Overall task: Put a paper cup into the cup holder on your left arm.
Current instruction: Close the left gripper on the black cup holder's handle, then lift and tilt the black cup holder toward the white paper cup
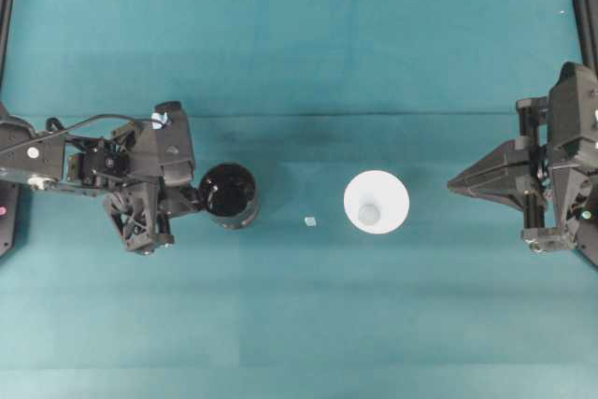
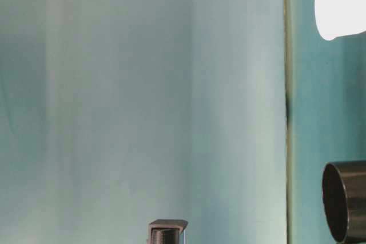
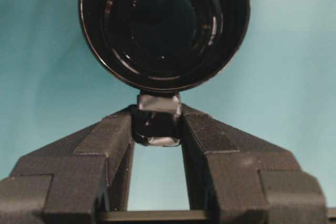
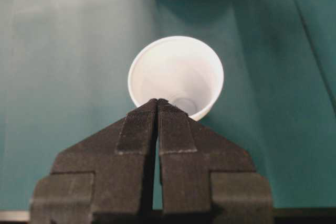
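The glossy black cup holder [image 1: 229, 193] stands open-mouthed on the teal cloth at centre left. In the left wrist view the cup holder [image 3: 164, 24] fills the top, and its small knob [image 3: 157, 124] sits squeezed between my two fingers. My left gripper [image 1: 194, 198] is shut on that knob. The white paper cup [image 1: 376, 201] stands upright to the right of the holder, mouth up and apart from it. My right gripper [image 1: 453, 186] hovers right of the cup with its jaws shut and empty; its tips [image 4: 157, 100] stop short of the paper cup [image 4: 176, 74].
A tiny white scrap [image 1: 310, 220] lies on the cloth between holder and cup. Black frame rails [image 1: 586, 7] run along the far corners. The table-level view catches the holder's mouth [image 2: 346, 201] and a blurred edge of the cup [image 2: 342, 1].
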`<state>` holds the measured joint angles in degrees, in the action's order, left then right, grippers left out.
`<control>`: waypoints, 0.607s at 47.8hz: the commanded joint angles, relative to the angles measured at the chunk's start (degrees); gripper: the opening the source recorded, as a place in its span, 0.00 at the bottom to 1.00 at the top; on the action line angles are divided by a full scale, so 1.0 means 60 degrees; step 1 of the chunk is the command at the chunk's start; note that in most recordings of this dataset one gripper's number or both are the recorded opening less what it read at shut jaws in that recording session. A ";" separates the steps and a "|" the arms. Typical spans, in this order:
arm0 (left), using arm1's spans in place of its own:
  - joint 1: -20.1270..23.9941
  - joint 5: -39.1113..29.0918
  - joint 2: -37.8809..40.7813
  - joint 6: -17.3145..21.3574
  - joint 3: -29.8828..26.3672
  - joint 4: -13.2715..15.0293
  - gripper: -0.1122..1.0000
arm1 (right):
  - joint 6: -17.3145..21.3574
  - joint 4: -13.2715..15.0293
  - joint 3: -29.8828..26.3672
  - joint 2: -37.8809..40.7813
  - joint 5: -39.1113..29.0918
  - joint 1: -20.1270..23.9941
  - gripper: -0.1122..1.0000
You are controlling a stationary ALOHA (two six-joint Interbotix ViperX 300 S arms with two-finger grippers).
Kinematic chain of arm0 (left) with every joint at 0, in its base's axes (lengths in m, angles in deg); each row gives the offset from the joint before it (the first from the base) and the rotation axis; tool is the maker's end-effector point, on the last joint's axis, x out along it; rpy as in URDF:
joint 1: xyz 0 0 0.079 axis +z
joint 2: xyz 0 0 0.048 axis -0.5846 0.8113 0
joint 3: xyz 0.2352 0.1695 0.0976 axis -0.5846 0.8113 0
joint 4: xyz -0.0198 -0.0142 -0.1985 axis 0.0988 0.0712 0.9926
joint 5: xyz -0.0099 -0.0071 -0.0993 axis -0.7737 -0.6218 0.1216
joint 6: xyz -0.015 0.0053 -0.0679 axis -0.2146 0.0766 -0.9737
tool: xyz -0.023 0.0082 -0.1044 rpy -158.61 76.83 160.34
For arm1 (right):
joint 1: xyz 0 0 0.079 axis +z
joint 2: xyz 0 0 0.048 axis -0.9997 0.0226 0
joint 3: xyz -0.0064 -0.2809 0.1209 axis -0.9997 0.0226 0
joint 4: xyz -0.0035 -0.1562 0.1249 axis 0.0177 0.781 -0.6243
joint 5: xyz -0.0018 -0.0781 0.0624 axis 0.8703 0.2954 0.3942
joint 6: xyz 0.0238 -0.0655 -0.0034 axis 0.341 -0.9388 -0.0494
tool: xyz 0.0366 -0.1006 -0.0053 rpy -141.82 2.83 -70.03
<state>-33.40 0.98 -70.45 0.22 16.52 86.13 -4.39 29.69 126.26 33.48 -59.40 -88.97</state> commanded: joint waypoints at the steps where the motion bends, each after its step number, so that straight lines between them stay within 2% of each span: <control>1: -0.0073 0.0190 -0.0044 0.0088 -0.0205 -0.0029 0.38 | 0.0103 -0.0015 -0.0264 0.0015 0.0029 -0.0015 0.12; 10: -0.0103 0.0234 -0.0073 0.0337 -0.0747 -0.0029 0.38 | 0.0117 0.0000 -0.0249 0.0029 0.0044 -0.0015 0.12; 18: -0.0103 0.0234 0.0088 0.0850 -0.1553 -0.0044 0.38 | 0.0117 0.0000 -0.0249 0.0059 0.0044 -0.0015 0.12; 29: -0.0103 0.0264 0.0762 0.1362 -0.2520 -0.0029 0.38 | 0.0498 0.0000 -0.0249 0.0146 0.0044 -0.0015 0.12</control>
<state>-33.84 1.95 -66.67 7.87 4.22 86.04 -2.54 29.78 126.26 34.00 -59.40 -88.88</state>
